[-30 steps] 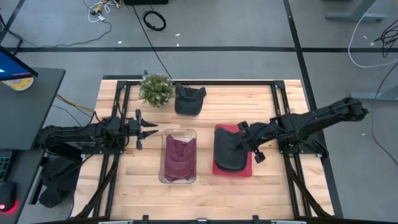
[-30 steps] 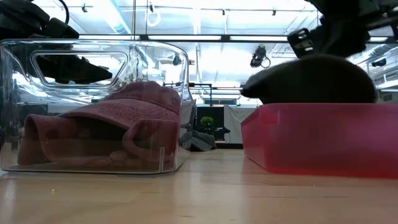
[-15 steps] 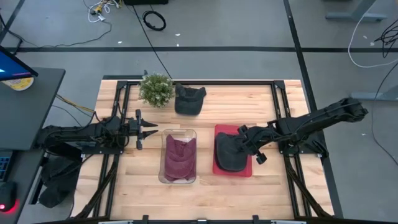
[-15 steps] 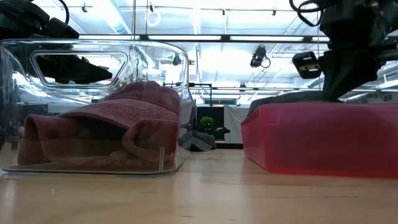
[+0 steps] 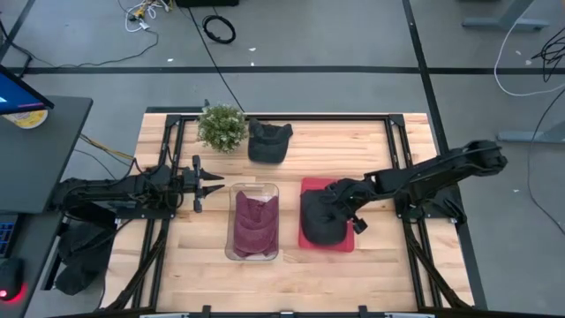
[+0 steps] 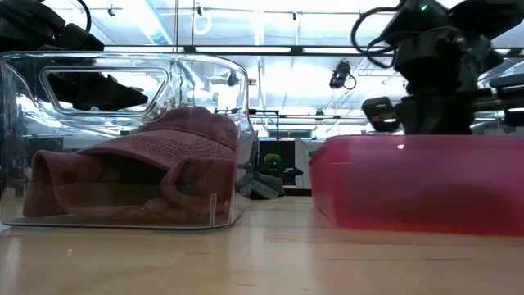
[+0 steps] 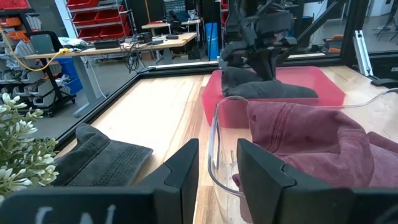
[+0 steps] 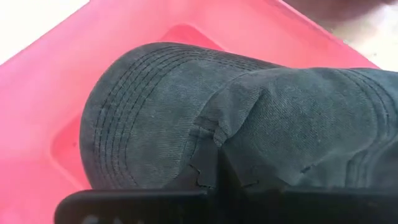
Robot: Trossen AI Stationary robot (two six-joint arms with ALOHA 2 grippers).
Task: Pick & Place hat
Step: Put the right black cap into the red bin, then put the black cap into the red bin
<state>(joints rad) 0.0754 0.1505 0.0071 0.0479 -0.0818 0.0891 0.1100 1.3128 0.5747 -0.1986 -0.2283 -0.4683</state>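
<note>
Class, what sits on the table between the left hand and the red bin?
In the high view, the clear bin holding a maroon cap.

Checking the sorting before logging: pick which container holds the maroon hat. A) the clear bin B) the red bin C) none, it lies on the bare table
A: the maroon hat lies inside the clear bin, while the red bin holds a dark grey hat.

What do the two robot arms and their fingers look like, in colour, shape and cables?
Both arms are black, slim and jointed. The left gripper ends in two pointed black fingers, flat and angular up close. The right gripper is bulkier, with black cables looping above it in the low view.
</note>
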